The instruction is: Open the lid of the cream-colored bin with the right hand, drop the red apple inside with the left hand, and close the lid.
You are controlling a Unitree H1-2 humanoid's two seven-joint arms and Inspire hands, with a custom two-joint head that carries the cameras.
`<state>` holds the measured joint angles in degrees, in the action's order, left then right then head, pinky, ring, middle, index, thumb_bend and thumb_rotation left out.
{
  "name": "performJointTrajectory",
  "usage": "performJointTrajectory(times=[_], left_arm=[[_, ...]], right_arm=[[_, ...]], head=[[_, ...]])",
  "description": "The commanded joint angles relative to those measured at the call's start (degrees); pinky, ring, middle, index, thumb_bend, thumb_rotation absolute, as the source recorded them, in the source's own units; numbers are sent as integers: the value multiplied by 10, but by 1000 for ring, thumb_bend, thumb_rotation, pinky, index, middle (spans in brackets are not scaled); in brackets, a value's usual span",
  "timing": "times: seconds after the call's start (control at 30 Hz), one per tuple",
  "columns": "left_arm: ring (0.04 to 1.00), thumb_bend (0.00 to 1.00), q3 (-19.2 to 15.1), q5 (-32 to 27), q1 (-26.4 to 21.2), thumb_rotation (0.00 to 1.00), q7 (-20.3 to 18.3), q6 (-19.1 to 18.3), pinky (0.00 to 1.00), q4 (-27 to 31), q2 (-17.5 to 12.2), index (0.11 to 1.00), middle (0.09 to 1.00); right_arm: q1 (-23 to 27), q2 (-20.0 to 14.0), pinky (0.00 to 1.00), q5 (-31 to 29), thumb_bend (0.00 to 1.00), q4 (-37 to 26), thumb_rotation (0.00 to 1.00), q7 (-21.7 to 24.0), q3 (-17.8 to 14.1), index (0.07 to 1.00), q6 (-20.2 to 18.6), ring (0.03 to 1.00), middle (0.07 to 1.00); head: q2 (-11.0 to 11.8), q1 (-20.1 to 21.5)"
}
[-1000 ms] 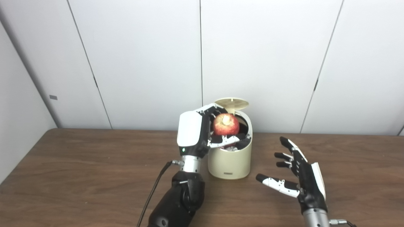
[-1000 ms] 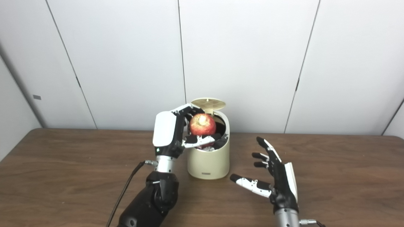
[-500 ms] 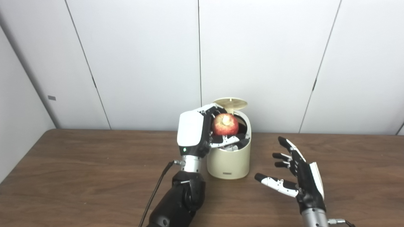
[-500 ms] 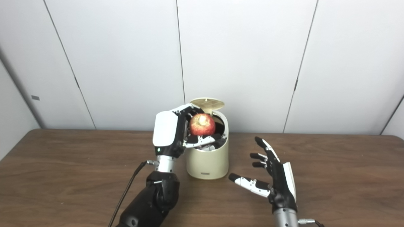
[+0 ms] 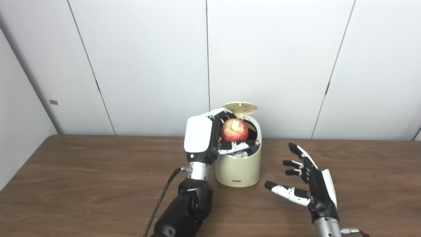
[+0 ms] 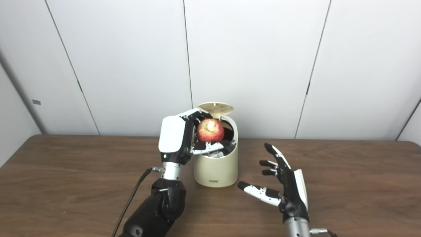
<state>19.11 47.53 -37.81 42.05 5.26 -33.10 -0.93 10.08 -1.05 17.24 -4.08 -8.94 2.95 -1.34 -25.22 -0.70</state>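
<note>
The cream-colored bin [image 5: 237,169] stands at the middle of the table with its round lid [image 5: 239,107] tipped up at the back. My left hand [image 5: 210,136] is shut on the red apple [image 5: 234,130] and holds it right over the bin's open mouth, fingers reaching into the rim. To the right of the bin, my right hand [image 5: 307,184] hovers above the table, open, fingers spread, apart from the bin and holding nothing.
The brown wooden table [image 5: 82,184] runs back to a white panelled wall [image 5: 148,65]. A black cable [image 5: 161,200] trails down from my left wrist.
My right hand has drifted slightly left and toward me. The left hand with the apple holds the same place over the bin.
</note>
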Motion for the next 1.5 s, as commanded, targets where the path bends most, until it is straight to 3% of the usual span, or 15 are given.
performJointTrajectory(times=[0.0, 0.1, 0.13, 0.17, 0.27, 0.47, 0.53, 0.7, 1.47], left_arm=[[542, 523, 0, 1, -8, 0, -8, -8, 430, 11, -8, 514, 479], [546, 522, 0, 1, -7, 0, -8, -8, 432, 11, -9, 523, 475], [551, 537, 0, 1, -7, 0, -8, -9, 438, 12, -9, 636, 488], [554, 543, 0, 2, -6, 0, -7, -9, 441, 12, -9, 679, 492], [561, 548, 0, 3, -5, 0, -6, -10, 447, 13, -9, 731, 496], [576, 548, -2, 1, -4, 0, -8, -10, 460, 18, -9, 731, 497], [603, 734, -3, -1, -3, 2, -10, -12, 487, 21, -8, 736, 648], [673, 782, -5, -2, -2, 1, -10, -8, 533, 23, -8, 744, 747], [599, 790, -5, -1, -1, 1, -14, -3, 493, 29, -12, 694, 664]], right_arm=[[19, 2, 618, 7, 811, -20, 208, -3, 3, 845, 17, 728, 886], [19, 2, 614, 6, 811, -20, 208, -2, 3, 846, 18, 727, 885], [19, 2, 615, 5, 810, -20, 205, -2, 3, 844, 18, 727, 884], [18, 2, 616, 4, 810, -20, 203, -1, 3, 844, 18, 727, 884], [18, 1, 613, 5, 810, -21, 200, -1, 3, 844, 17, 725, 884], [18, 1, 617, 5, 808, -23, 199, 0, 3, 847, 15, 726, 886], [18, 1, 613, 5, 807, -23, 197, 0, 3, 848, 16, 725, 887], [19, 1, 617, 7, 802, -21, 193, 1, 4, 845, 15, 728, 887], [22, 2, 634, 4, 785, -18, 156, 2, 6, 845, 17, 732, 885]], head=[[-1, -1], [-1, -1], [-1, -2], [-1, -2], [-1, -2], [-2, -3], [-2, -3], [-2, -4], [-3, -7]])
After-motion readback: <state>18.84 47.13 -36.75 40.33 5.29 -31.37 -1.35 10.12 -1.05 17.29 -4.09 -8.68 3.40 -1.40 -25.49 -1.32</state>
